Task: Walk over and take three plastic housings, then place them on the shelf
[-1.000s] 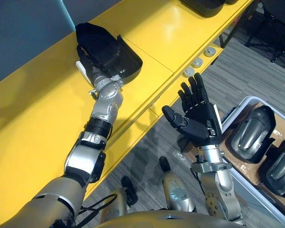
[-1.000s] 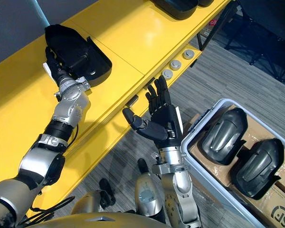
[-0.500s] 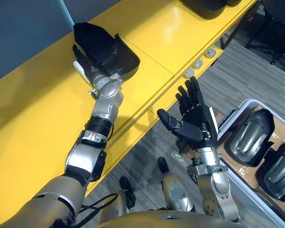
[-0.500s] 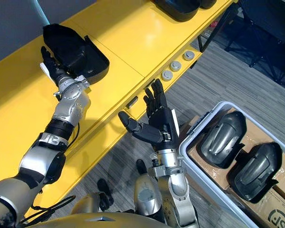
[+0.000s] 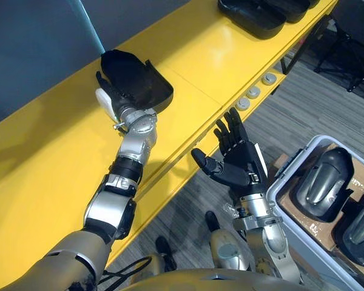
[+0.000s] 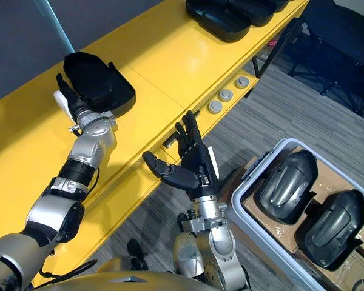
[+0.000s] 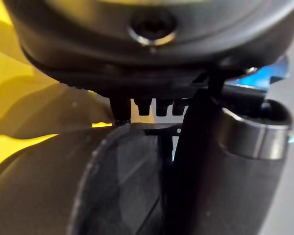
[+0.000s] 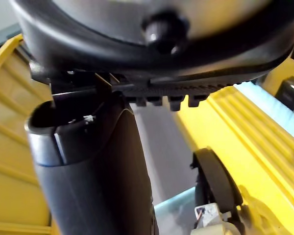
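Observation:
A black plastic housing (image 5: pixel 138 82) lies on the yellow shelf (image 5: pixel 218 54), toward its back edge. My left hand (image 5: pixel 111 97) rests at the housing's near left rim with straight fingers along its edge and the white-covered back of the hand beside it; nothing is gripped. My right hand (image 6: pixel 187 165) hangs open, palm facing left, in front of the shelf above the floor, holding nothing. Two more black housings (image 6: pixel 289 180) (image 6: pixel 329 222) lie in a white-rimmed bin (image 6: pixel 259 168) at the lower right.
Other black housings (image 6: pixel 221 13) sit further along the shelf at the top. Round knobs (image 5: pixel 252 92) line the shelf's front edge. Grey carpet runs between shelf and bin. A dark chair base (image 5: pixel 352 42) stands at the far right.
The camera has shifted. My left hand has shifted only slightly at the housing's near left rim. My right hand has drifted a little lower and leftward, still open.

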Robot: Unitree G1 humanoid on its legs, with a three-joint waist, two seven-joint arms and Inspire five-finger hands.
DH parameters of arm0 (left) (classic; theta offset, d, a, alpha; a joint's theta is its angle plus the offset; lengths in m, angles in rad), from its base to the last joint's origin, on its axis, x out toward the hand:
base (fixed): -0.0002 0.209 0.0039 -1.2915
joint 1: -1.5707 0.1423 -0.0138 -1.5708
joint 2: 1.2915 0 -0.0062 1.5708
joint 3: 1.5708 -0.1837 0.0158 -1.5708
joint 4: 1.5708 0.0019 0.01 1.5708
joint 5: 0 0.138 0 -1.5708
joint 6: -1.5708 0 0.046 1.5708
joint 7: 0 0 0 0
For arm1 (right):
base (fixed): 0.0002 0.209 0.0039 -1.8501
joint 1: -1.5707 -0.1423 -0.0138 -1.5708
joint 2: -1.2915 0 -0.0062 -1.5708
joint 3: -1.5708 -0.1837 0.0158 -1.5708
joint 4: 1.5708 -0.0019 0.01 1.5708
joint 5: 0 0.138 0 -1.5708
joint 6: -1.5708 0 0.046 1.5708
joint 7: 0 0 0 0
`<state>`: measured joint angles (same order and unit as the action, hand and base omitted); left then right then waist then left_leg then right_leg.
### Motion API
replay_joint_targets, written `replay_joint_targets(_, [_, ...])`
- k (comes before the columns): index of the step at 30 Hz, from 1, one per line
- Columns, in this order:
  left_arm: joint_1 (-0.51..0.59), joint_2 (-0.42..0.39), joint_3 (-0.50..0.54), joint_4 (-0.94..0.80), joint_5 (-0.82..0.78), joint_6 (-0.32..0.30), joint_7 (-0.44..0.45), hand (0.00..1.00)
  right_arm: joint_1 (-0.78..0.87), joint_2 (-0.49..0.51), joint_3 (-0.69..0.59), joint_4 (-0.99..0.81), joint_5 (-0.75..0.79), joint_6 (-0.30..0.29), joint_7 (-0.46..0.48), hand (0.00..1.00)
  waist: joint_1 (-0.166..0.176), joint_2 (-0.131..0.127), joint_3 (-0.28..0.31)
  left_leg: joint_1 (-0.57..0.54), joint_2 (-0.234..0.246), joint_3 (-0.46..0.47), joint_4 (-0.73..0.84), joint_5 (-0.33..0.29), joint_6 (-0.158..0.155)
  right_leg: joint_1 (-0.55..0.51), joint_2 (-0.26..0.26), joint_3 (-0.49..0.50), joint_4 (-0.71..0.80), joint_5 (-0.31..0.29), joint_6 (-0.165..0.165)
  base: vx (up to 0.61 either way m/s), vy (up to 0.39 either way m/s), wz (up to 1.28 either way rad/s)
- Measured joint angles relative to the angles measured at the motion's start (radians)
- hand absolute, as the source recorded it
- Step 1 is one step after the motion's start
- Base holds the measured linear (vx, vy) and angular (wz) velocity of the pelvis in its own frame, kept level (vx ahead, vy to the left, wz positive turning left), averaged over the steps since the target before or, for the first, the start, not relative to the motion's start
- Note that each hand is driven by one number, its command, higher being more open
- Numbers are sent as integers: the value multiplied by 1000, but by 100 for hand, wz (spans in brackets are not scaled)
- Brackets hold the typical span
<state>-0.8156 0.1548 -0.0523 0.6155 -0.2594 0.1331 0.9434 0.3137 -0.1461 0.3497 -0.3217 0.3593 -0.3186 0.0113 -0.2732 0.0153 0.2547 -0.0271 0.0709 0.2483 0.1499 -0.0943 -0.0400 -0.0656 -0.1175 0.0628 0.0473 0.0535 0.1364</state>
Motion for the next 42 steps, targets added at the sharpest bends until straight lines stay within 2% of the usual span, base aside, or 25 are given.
replay_joint_targets(3, [1, 0, 28, -38, -2, -3, 10, 100, 19, 0, 4, 3, -1, 0, 0, 100, 4, 7, -10, 0, -5, -6, -5, 3, 2, 3, -1, -5, 0, 0, -1, -37, -2, 6])
replay_joint_targets(6, [3, 1, 25, -91, -5, -22, -25, 100, 25, -1, 4, 5, -1, 2, 0, 100, 18, 10, -20, -1, -11, -7, -14, 7, 4, 1, -4, -7, -1, 1, -4, -49, 3, 4])
replay_joint_targets(10, [43, 1, -13, -151, 1, -22, -57, 100, 22, -5, 3, 6, 0, 4, 4, 100, 22, 11, -68, -1, -12, -9, -15, 8, 4, 2, -5, -8, -3, 2, -7, 0, 0, 0])
replay_joint_targets(18, [81, -2, -74, -324, 46, -22, -93, 100, 22, -5, 2, 9, 0, 9, 47, 100, 23, 11, -89, 5, -29, -28, -35, 24, 11, 16, -19, -31, -13, 3, -8, -23, 14, 8])
replay_joint_targets(21, [124, -7, -73, -407, 120, -40, -71, 100, 7, -5, 17, 57, 1, 9, 70, 100, 25, 13, -117, 12, -29, -33, -50, 30, 9, 18, -18, -35, -15, 3, -9, -6, 2, 5])
replay_joint_targets(25, [203, -56, -71, -585, 257, -79, -6, 100, -52, -5, 24, 129, 9, 25, 70, 100, 55, 14, -123, 30, -32, -57, -71, 44, 8, 37, -20, -59, -17, 2, -10, -8, -8, 14])
replay_joint_targets(29, [342, -62, -103, -800, 295, -94, -37, 100, -119, -5, 34, 136, 6, 43, 66, 100, 89, 17, -130, 33, -36, -94, -97, 67, 4, 53, -23, -98, -23, 1, -12, -26, -15, 28])
replay_joint_targets(31, [484, -61, -152, -908, 303, -101, -115, 100, -189, -7, 32, 173, 5, 52, 66, 100, 121, 19, -154, 30, -41, -121, -117, 88, 4, 58, -28, -131, -32, 2, -13, -8, -17, 39])
replay_joint_targets(35, [669, -56, -238, -984, 215, -154, -280, 100, -313, -19, 0, 239, 4, 73, 54, 100, 170, 18, -153, -2, -53, -174, -112, 105, 2, 59, -38, -184, -32, 3, -16, -48, 0, 43])
replay_joint_targets(38, [735, -22, -252, -983, 154, -166, -435, 100, -419, -19, -13, 291, 4, 108, 33, 100, 201, 1, -137, -46, -55, -208, -78, 109, 2, 49, -40, -218, -31, 9, -24, -87, 1, 34])
replay_joint_targets(39, [737, -16, -253, -982, 137, -175, -461, 100, -434, -19, -16, 291, 4, 115, 30, 100, 205, -2, -130, -53, -55, -211, -70, 109, 2, 47, -40, -222, -31, 11, -25, -96, -1, 20])
replay_joint_targets(42, [737, 20, -251, -982, -35, -250, -609, 100, -536, -39, -38, 293, 6, 138, 27, 100, 217, -9, -87, -110, -56, -217, -28, 107, 4, 12, -41, -226, -27, 16, -35, -131, 18, 6])
